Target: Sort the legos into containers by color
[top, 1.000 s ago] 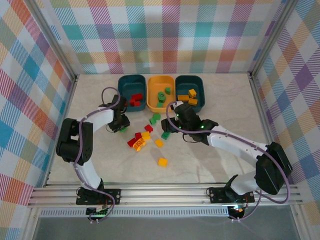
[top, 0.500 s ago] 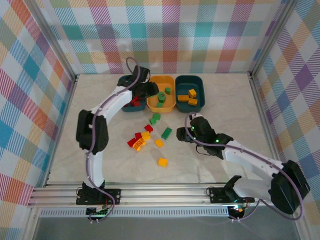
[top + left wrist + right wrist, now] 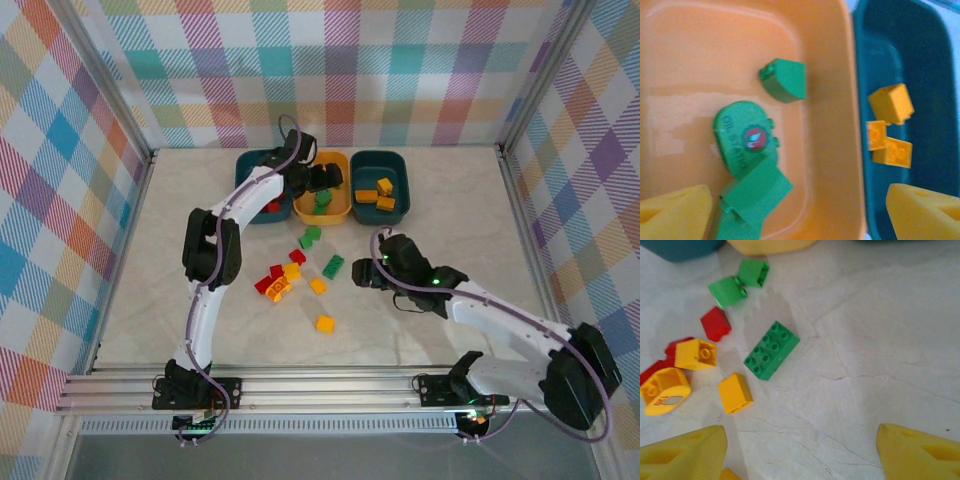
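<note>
My left gripper (image 3: 320,180) hangs open over the yellow-orange bin (image 3: 337,212), nothing between its fingertips (image 3: 670,212). Four green legos (image 3: 755,192) lie in that bin (image 3: 715,45) below it. The right teal bin (image 3: 400,162) holds yellow-orange legos (image 3: 890,102). The left teal bin (image 3: 245,170) holds red ones (image 3: 272,207), partly behind the left arm. My right gripper (image 3: 375,270) stands open and empty low over the table, right of the loose pile. A green eight-stud brick (image 3: 771,350) and a yellow brick (image 3: 735,392) lie ahead of its fingers (image 3: 682,455).
Loose legos lie mid-table: two green (image 3: 727,291), three red, a yellow block (image 3: 695,353), a yellow ring piece (image 3: 662,390) and a lone yellow brick (image 3: 325,323). Metal frame rails and checked walls bound the table.
The left arm swung from the pile up to the bins, moved right over the yellow-orange bin, and its gripper opened. The right gripper drew back right of the pile and widened.
</note>
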Robot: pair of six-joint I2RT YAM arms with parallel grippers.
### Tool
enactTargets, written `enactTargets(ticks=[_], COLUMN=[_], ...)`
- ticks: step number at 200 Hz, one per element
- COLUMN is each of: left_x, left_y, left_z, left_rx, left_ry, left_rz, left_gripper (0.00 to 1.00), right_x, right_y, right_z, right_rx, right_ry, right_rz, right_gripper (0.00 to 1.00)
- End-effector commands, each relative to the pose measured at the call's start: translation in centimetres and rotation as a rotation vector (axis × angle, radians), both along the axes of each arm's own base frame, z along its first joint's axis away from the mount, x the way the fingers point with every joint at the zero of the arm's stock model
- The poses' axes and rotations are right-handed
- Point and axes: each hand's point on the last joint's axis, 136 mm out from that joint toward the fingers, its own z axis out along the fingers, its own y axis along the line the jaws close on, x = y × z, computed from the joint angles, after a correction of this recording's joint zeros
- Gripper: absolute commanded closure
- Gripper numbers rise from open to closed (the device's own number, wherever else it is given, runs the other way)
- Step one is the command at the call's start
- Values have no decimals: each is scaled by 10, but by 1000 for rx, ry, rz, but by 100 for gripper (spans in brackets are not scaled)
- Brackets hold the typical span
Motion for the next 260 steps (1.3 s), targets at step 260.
enactTargets(ticks=[260], left_x=[-226], left_y=[174], left_z=[-4], left_rx=[14], left_ry=[-59], left_rz=[466], left_gripper=[0], right_x=[76], right_y=[37], right_z=[-24], right_rx=[-454], right_ry=[-125], right_rz=[-215], right_gripper=[30])
